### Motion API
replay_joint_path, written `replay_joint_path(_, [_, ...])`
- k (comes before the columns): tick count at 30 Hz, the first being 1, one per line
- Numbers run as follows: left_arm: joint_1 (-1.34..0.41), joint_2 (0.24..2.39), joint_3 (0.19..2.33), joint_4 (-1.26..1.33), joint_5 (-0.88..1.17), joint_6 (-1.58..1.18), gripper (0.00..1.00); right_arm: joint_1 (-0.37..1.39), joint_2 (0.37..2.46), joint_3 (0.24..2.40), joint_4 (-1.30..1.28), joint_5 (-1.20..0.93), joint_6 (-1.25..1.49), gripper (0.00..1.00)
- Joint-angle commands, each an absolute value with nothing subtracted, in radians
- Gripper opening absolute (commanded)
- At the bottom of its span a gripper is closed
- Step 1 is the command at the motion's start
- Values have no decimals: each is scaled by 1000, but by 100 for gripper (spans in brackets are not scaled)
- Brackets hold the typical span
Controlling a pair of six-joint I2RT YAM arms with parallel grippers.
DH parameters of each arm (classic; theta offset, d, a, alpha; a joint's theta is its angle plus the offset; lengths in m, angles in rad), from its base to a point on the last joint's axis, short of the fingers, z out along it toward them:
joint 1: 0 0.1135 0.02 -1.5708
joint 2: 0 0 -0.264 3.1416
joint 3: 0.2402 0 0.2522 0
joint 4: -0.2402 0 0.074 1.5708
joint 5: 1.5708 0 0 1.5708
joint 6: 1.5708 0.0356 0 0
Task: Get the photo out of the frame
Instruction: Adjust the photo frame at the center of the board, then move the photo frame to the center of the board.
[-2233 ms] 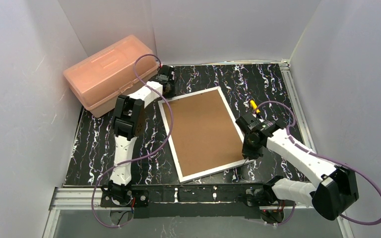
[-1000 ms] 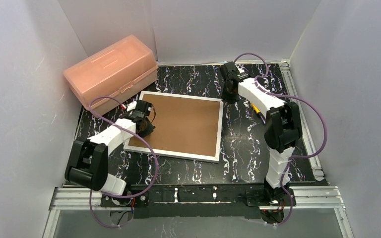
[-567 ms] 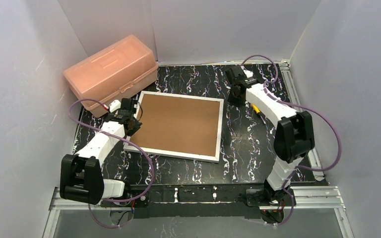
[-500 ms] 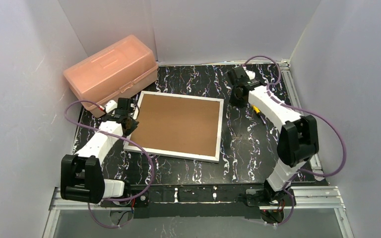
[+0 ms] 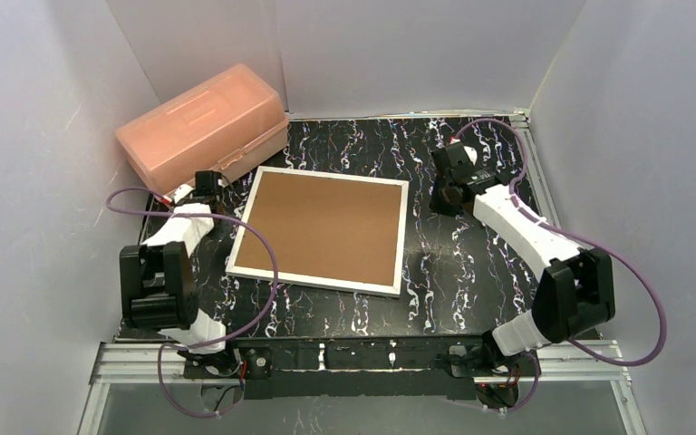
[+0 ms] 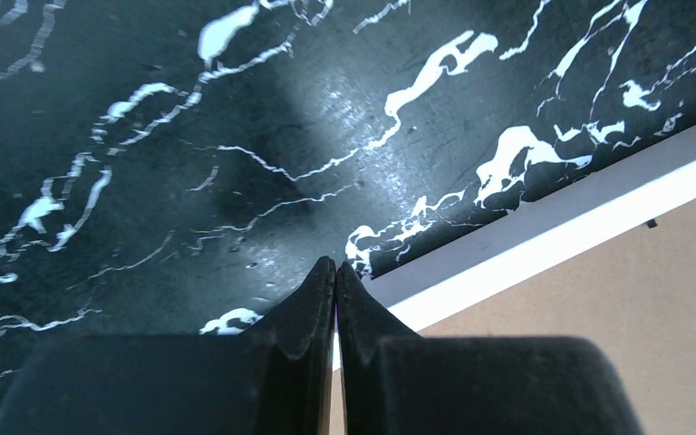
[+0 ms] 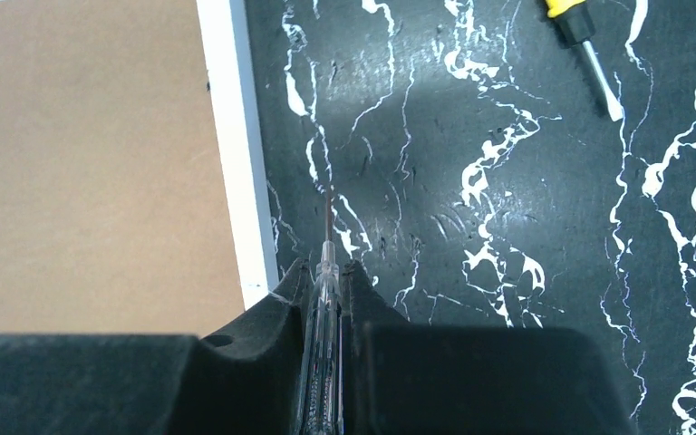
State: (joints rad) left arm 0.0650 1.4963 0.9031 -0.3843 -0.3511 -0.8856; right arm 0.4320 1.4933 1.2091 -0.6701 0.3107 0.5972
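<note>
1. Frame point(image 5: 322, 231), large, flat, white-bordered, lies face-down on black marbled worktop point(image 5: 453, 272), brown fibreboard back up; photo not visible, backing not yet lifted.
2. Left end effector point(image 6: 335, 272) pinched closed, empty, at frame's left edge.
3. Right end effector point(image 7: 326, 272) grips slim clear-handled tool point(image 7: 323, 299) beside right edge.

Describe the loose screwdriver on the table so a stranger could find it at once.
Start at the black marbled table, then the brown-backed frame lying on it. Out past the frame's white right edge lies the screwdriver, alone on bare table. Its yellow handle sets it apart from the clear-handled tool pinched in the right gripper.
</note>
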Motion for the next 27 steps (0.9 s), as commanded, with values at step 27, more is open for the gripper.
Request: replay_joint_path(27, [-191, 1443, 651, -334, 19, -1136, 0, 428, 1247, 975, -194, -396, 483, 1])
